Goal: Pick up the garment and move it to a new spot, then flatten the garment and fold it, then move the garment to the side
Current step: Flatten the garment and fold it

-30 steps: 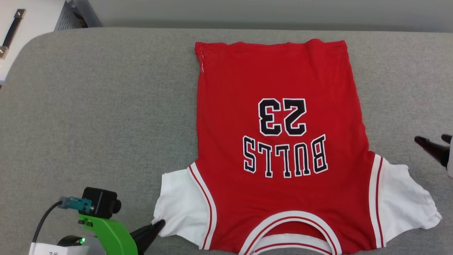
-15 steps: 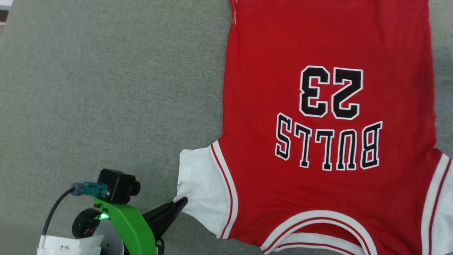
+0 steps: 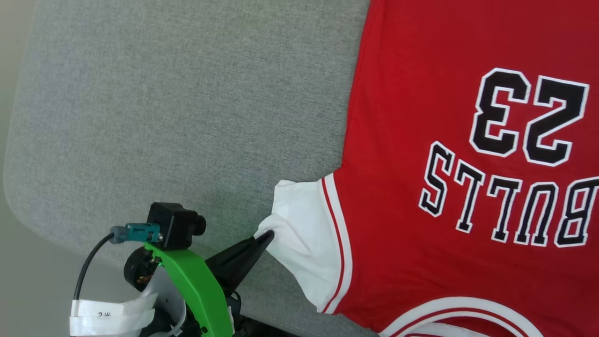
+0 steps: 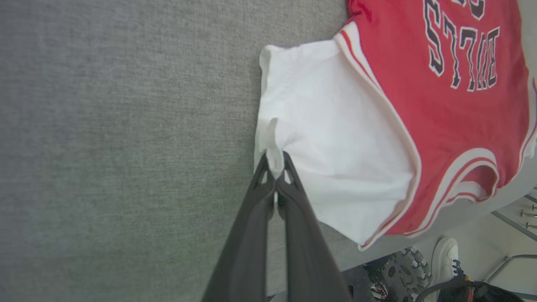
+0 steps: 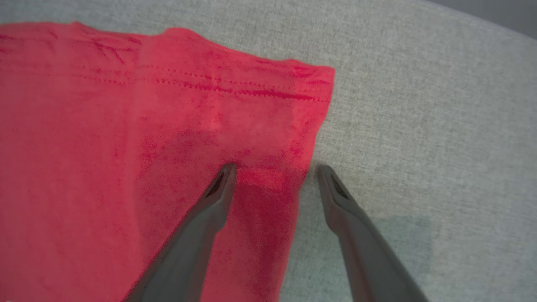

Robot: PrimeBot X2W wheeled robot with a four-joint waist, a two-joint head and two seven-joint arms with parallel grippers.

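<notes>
The red jersey (image 3: 421,117) lies flat on the surface (image 3: 164,117), left gripper (image 4: 275,167) pinching a sliver of sleeve (image 4: 327,138), right gripper (image 5: 275,170) gaping empty astride its edge; a tug may slip that thin pinch.

"BULLS 23" on the garment (image 3: 398,117) (upside down).
</notes>
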